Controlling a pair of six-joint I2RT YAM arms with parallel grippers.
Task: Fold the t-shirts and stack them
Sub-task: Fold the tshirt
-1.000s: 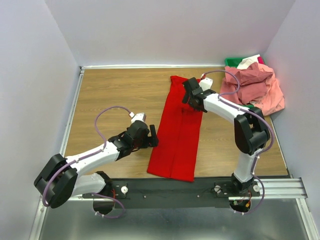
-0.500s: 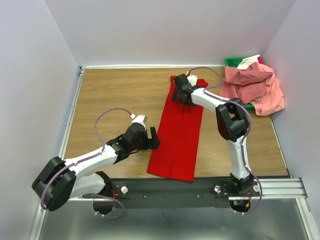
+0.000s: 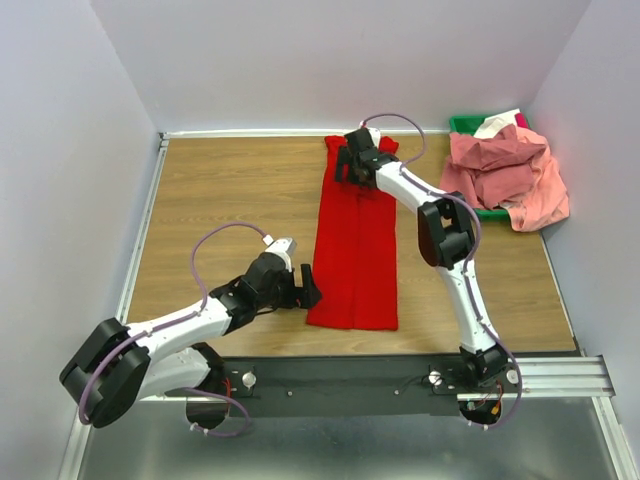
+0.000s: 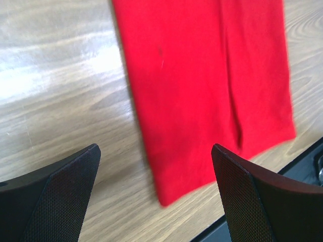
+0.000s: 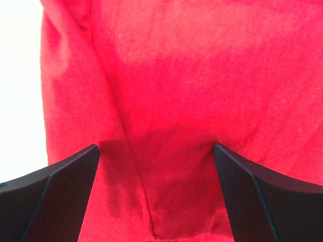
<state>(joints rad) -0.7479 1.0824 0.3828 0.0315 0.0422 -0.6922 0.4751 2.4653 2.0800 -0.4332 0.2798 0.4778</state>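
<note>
The bright red t-shirt [image 3: 355, 250] lies folded into a long narrow strip down the middle of the wooden table [image 3: 220, 190], almost straight front to back. My right gripper [image 3: 350, 160] is open over the shirt's far end; in the right wrist view, red cloth [image 5: 166, 75] fills the space between its spread fingers [image 5: 155, 148]. My left gripper [image 3: 308, 290] is open and empty, low at the shirt's near left corner. That corner [image 4: 202, 75] lies below its fingers [image 4: 154, 151]. The salmon pink t-shirts [image 3: 505, 175] are heaped at the back right.
The pink heap drapes over a green bin [image 3: 465, 124] in the far right corner, with a white cloth [image 3: 497, 122] on top. Walls enclose the table on three sides. A black rail [image 3: 350, 375] runs along the near edge.
The right gripper moved left and toward the back with the shirt's far end. The strip swung from slanted to nearly straight. The left gripper shifted slightly nearer and stays at the near left corner.
</note>
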